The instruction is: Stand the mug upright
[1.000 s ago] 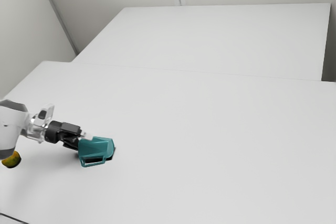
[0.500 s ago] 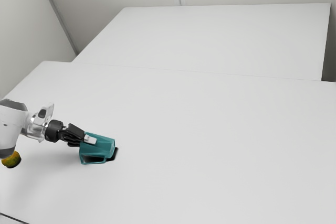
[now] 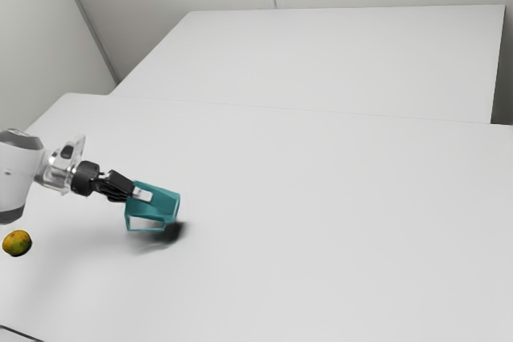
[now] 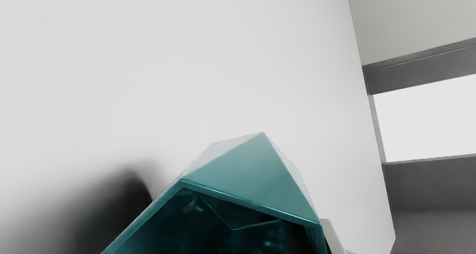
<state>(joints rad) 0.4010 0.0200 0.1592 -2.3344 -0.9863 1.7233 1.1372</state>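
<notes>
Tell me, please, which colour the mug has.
The mug is teal, a blue-green; the wrist view shows it best.

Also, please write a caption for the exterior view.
The gripper holds the tilted teal mug above its shadow on the white table.

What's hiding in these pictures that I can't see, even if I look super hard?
The rest of the arm: cut off by the exterior view's left edge.
Part of the mug's opening: cut off by the wrist view's bottom edge.
The mug's far side: exterior view, hidden by its near side.
Tiny marks on the fruit: too small, exterior view.
</notes>
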